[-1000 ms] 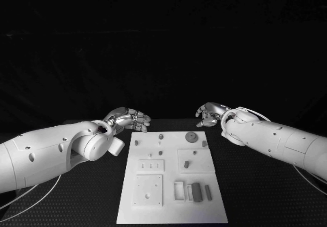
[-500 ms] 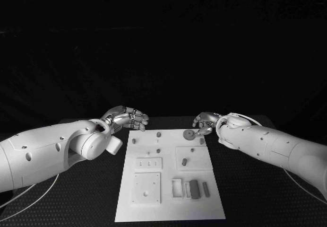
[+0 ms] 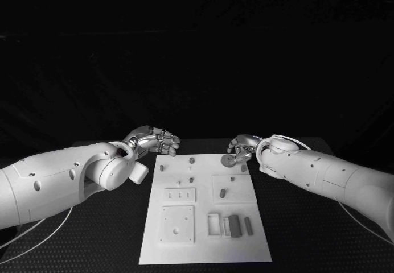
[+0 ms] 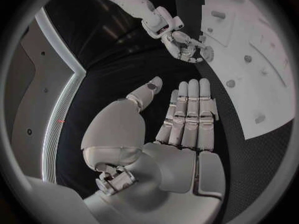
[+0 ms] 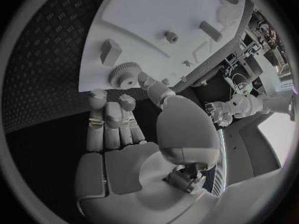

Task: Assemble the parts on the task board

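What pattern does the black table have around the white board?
The table has a fine grid of small raised dots, clearest in the right wrist view.

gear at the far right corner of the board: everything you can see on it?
The gear is a small grey toothed disc, plastic by the look, lying flat on the white task board near its far right corner. The right wrist view shows its ridged rim. The right hand is right at it, fingertips at its edge; actual contact can't be confirmed. It is not lifted.
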Robot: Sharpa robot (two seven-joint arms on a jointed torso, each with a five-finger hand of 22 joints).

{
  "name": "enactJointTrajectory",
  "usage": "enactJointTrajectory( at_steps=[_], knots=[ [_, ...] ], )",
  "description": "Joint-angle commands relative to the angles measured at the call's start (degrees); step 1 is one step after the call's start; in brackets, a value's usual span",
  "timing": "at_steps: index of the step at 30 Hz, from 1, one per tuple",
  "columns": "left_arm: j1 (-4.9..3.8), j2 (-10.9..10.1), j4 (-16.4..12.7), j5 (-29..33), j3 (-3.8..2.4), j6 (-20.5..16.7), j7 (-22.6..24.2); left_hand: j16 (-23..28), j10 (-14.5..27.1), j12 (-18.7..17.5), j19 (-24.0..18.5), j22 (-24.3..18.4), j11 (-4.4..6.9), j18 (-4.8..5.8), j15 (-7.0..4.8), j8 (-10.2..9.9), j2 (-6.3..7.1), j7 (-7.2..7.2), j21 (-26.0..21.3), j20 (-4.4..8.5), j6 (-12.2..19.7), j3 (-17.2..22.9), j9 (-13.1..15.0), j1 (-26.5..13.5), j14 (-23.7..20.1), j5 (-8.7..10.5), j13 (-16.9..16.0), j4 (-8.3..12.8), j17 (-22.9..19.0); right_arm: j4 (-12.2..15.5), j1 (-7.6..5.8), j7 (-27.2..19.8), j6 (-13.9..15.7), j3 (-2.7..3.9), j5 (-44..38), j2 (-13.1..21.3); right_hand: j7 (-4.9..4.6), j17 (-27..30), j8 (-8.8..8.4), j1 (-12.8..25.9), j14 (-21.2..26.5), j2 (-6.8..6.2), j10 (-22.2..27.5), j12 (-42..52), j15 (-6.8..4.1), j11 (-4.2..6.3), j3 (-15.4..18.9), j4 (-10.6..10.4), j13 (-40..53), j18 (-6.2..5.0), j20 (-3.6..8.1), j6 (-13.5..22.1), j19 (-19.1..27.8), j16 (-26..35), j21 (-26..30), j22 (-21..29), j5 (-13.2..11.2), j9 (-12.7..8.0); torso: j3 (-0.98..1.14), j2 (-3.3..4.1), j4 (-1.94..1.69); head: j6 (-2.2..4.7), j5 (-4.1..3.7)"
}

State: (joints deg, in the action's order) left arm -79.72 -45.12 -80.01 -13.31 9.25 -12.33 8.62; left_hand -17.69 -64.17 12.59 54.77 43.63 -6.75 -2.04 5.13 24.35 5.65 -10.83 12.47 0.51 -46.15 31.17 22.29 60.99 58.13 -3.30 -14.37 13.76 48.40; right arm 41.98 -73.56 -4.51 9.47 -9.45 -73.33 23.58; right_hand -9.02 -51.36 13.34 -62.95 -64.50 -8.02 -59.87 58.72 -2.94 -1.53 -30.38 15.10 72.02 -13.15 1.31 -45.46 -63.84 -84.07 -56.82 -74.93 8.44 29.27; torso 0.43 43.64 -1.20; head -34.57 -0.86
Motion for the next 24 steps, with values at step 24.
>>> enactJointTrajectory(
  at_steps=[24],
  knots=[
    [-0.02,-0.1,-0.3,-0.2,-0.04,1.1,0.1,0.5,0.6,-0.5,-0.1,0.1,-0.14,-0.28,0.11,-0.3,-0.33,-0.07,-0.4,-0.02,0.6,-0.1,0.0,0.2,0.1,0.21,-0.1,0.3,0.2,-1.9,1.01,-0.5,-2.0,-0.02,-0.3,-1.2,-0.56,-0.1,0.47,0.5,0.2,2.20,3.2,0.9,-0.03,-1.64,0.0,-0.2,-0.8,-1.85,0.02,-1.2,0.7,-0.4,-0.6,-1.3,0.0,-0.1,0.01,0.01,-0.04,-0.49,-0.37]
  ],
)
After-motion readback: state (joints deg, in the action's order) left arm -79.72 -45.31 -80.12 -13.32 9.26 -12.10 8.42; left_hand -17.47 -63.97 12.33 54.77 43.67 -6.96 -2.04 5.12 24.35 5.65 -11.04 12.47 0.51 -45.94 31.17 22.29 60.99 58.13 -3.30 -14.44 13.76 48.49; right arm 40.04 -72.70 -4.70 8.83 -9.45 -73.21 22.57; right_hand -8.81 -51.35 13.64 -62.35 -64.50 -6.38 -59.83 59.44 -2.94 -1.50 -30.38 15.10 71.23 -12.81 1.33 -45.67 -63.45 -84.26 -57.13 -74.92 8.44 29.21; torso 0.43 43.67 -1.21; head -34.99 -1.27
